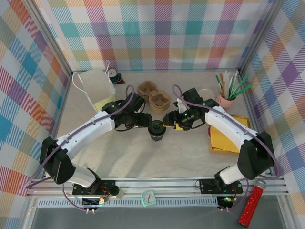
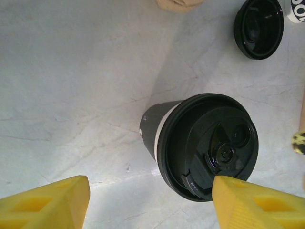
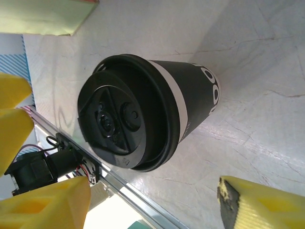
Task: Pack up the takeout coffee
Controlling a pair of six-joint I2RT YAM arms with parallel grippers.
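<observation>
Fingers (image 2: 52,205) of the left gripper (image 2: 150,183) are seen spread. One is well clear of the takeout coffee (image 2: 205,143), and the other sits right at the rim of its black lid; whether that one touches cannot be told. The yellow fingers (image 3: 262,205) of the right gripper (image 3: 152,186) are likewise spread, with the cup framed between them and no contact shown.

Packing is judged to be barely begun. The white paper bag (image 1: 94,85) is found at the far left of the table (image 1: 124,157), well apart from the cup, and nothing is seen going into it. The cardboard carrier (image 1: 153,94) lies just beyond the cup, and its wells appear unfilled. The coffee, a dark cup with a pale band, is already lidded and stands upright at the middle of the table, between the two grippers. A grasp, a lift and a placement are thought to be left.

Whether the bag's mouth is open cannot be made out from above. The cup's base can be seen below its lid in the overhead view. A loose black lid (image 2: 259,26) is seen beyond the cup, and a printed object beside it is cut off by the frame edge and cannot be identified.
</observation>
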